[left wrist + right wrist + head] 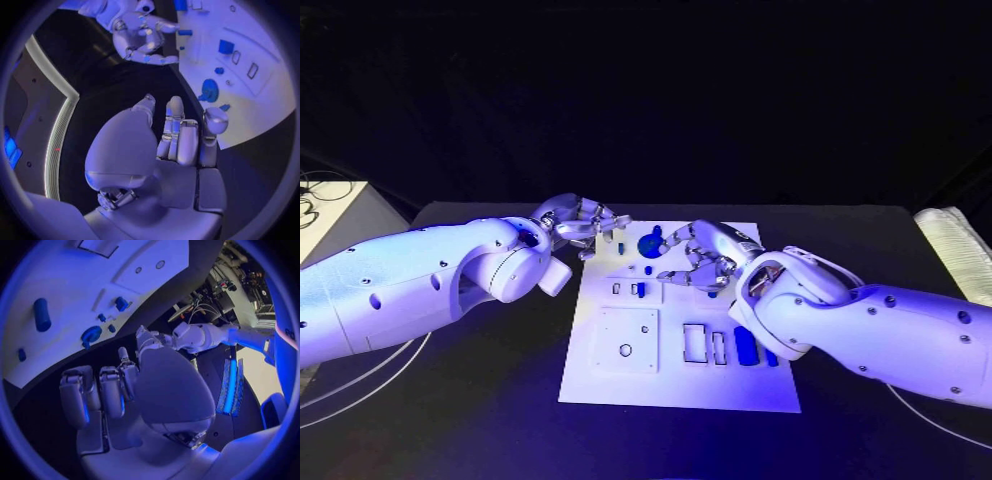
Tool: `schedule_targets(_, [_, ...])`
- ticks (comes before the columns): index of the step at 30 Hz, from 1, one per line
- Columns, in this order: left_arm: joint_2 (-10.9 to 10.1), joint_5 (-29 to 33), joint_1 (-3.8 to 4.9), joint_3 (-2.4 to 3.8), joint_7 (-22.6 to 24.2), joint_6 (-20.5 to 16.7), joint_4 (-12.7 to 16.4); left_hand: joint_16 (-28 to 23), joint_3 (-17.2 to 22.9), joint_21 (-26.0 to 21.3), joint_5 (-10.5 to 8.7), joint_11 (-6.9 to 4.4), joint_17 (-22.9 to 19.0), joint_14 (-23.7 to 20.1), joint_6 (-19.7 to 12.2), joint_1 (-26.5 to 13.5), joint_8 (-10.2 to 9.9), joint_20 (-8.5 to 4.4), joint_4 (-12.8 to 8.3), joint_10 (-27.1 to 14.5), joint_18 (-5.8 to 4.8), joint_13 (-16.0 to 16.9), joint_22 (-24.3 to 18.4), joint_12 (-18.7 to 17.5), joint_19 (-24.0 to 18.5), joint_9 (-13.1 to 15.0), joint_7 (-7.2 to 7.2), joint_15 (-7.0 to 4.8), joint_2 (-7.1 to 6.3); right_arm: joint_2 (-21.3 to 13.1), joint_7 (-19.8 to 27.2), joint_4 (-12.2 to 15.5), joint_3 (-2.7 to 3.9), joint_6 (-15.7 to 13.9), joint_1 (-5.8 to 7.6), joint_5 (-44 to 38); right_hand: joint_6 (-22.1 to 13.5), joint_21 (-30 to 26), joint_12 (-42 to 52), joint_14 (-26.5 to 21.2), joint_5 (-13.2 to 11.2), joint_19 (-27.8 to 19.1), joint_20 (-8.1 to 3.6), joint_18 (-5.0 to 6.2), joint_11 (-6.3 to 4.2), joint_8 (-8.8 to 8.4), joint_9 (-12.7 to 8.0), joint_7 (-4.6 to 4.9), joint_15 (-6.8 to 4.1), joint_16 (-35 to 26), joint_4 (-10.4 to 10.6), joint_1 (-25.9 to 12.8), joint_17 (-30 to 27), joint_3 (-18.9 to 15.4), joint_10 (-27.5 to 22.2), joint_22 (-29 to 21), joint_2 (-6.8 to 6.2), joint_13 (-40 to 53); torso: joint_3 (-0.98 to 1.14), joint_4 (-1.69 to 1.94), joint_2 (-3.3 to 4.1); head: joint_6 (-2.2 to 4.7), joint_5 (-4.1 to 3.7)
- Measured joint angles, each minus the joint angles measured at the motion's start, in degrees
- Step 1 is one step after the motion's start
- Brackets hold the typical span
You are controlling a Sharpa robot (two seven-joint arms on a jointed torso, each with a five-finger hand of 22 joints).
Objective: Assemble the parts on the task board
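The white task board (678,375) lies mid-table, also in the left wrist view (269,95) and the right wrist view (75,275). On it are a round blue part (652,242) (209,90) (91,334), a blue cylinder (744,345) (42,314) and a small blue block (226,46) (121,303). My left hand (589,225) (181,135) hovers at the board's far left corner, fingers bent, some more than others, holding nothing. My right hand (697,256) (115,390) hangs over the board's far middle, just beside the round part, fingers loosely bent and empty.
Rectangular slots (694,343) and a raised square plate (627,340) take up the board's near half. A pale table (332,215) stands at the far left and a light strip (952,245) at the far right edge. Black tabletop (473,400) surrounds the board.
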Motion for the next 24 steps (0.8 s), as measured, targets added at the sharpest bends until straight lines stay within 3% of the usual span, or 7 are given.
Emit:
schedule_targets(4, [0.8, -7.6, 0.03, 0.00, -8.3, 3.9, -0.7, 2.0, -0.1, 2.2, 0.00, -0.56, 0.2, 0.4, 0.7, -1.6, 1.9, -0.52, 0.1, 1.1, -0.08, 4.3, 4.0, 4.4, 2.6, 1.9, -0.69, -0.36, 0.07, -3.8, 3.0, 2.3, 0.13, 0.0, 1.31, 5.5, 0.0, 0.0, 0.0, 0.0, 0.2, 0.0, 0.00, 0.00, -0.09, 0.05, 0.0, 0.00, -0.04, 0.0, 0.0, 0.0, 0.0, 0.0, -0.1, 0.0, 0.00, 0.0, 0.03, -0.19, -0.40, -0.25, 0.26])
schedule_targets(5, [1.2, -10.0, 0.06, 0.00, -10.6, 5.2, -0.9, 2.3, -0.2, 2.5, 0.00, -0.64, 0.2, 0.4, 0.6, -1.6, 2.2, -0.52, 0.2, 1.5, -0.85, 5.0, 4.5, 5.0, 3.0, 2.2, -0.73, -0.36, 0.06, -4.9, 3.8, 2.7, 0.16, 0.0, 1.68, 7.0, 0.1, 0.0, 0.0, 0.1, 0.3, 0.0, 0.00, 0.00, -0.09, 0.09, 0.1, -0.06, -0.14, 0.0, 0.1, 0.0, 0.0, 0.1, -0.1, 0.0, 0.00, 0.0, 0.04, -0.25, -0.49, -0.34, 0.32])
schedule_targets(10, [3.4, -18.6, 0.72, -0.07, -18.0, 9.9, -2.0, 4.1, -1.0, 4.8, 0.00, -1.08, 0.2, 0.6, 0.4, -4.9, 3.8, -0.95, 0.4, 3.7, -0.87, 9.9, 8.7, 9.5, 5.8, 4.4, -1.39, -0.58, 0.83, -8.3, 5.9, 3.2, 0.32, -0.4, 2.97, 13.3, 0.2, 0.0, 0.0, 0.2, 0.6, 0.0, 0.00, 0.00, -0.09, 0.50, 0.1, -0.17, -0.22, 0.0, 0.3, 0.0, 0.0, 0.3, -0.1, 0.0, 0.00, 0.0, 0.19, -0.39, -0.98, -0.73, 0.51])
schedule_targets(11, [3.9, -20.0, 0.88, -0.07, -19.1, 10.8, -2.3, 4.1, -1.1, 4.9, 0.00, -1.08, 0.2, 0.6, 0.4, -5.6, 3.8, -1.04, 0.3, 3.7, -1.51, 10.3, 9.1, 9.9, 5.9, 4.7, -1.40, -0.57, 0.94, -8.8, 6.3, 3.1, 0.33, -0.6, 3.13, 14.6, 0.2, 0.0, 0.0, 0.2, 0.6, 0.0, 0.00, 0.00, -0.09, 0.50, 0.1, -0.17, -0.22, 0.0, 0.3, 0.0, 0.0, 0.3, -0.1, 0.0, 0.00, 0.0, 0.22, -0.39, -1.04, -0.77, 0.55])
schedule_targets(13, [5.1, -23.1, 1.30, -0.29, -21.1, 12.5, -3.1, 4.1, -1.4, 4.9, 0.00, -1.08, 0.2, 0.6, 0.0, -6.7, 3.8, -1.04, 0.5, 3.7, -1.79, 10.5, 9.3, 9.9, 5.9, 5.1, -1.66, -0.57, 1.26, -9.6, 7.0, 2.9, 0.34, -1.1, 3.45, 17.6, 0.2, 0.0, 0.0, 0.2, 0.6, 0.0, 0.00, 0.00, -0.09, 0.50, 0.1, -0.17, -0.22, 0.0, 0.3, 0.0, 0.0, 0.3, -0.1, 0.0, 0.00, 0.0, 0.30, -0.38, -1.20, -0.93, 0.62])
schedule_targets(19, [8.3, -29.1, 2.97, -1.72, -24.7, 16.4, -5.2, 4.1, -1.9, 4.9, 0.00, -0.74, 0.2, 0.6, -0.7, -9.1, 3.5, -1.04, 0.3, 3.4, -1.79, 10.4, 9.3, 9.9, 5.9, 5.9, -1.39, -0.57, 2.32, -10.7, 8.6, 1.6, 0.43, -2.7, 4.20, 24.8, 0.2, 0.0, 0.0, 0.2, 0.9, 0.0, 0.00, 0.00, -0.29, 0.50, 0.1, -0.17, -0.22, 0.0, 0.3, 0.0, 0.0, 0.3, -0.3, 0.0, 0.00, 0.0, 0.37, -0.42, -1.35, -1.08, 0.64])
schedule_targets(24, [10.1, -31.7, 3.67, -2.21, -26.2, 18.6, -6.3, 4.1, -2.1, 4.9, 0.00, -0.74, 0.2, 0.6, -0.7, -9.7, 3.5, -1.04, 0.5, 3.4, -1.79, 10.4, 9.4, 9.9, 5.9, 6.2, -1.39, -0.57, 2.32, -10.8, 9.1, 0.9, 0.43, -3.5, 4.40, 27.8, 0.2, 0.0, 0.0, 0.2, 1.1, 0.0, 0.00, 0.00, -0.29, 0.50, 0.1, -0.17, -0.22, 0.0, 0.3, 0.0, 0.0, 0.3, -0.3, 0.0, 0.00, 0.0, 0.41, -0.46, -1.31, -1.05, 0.56])
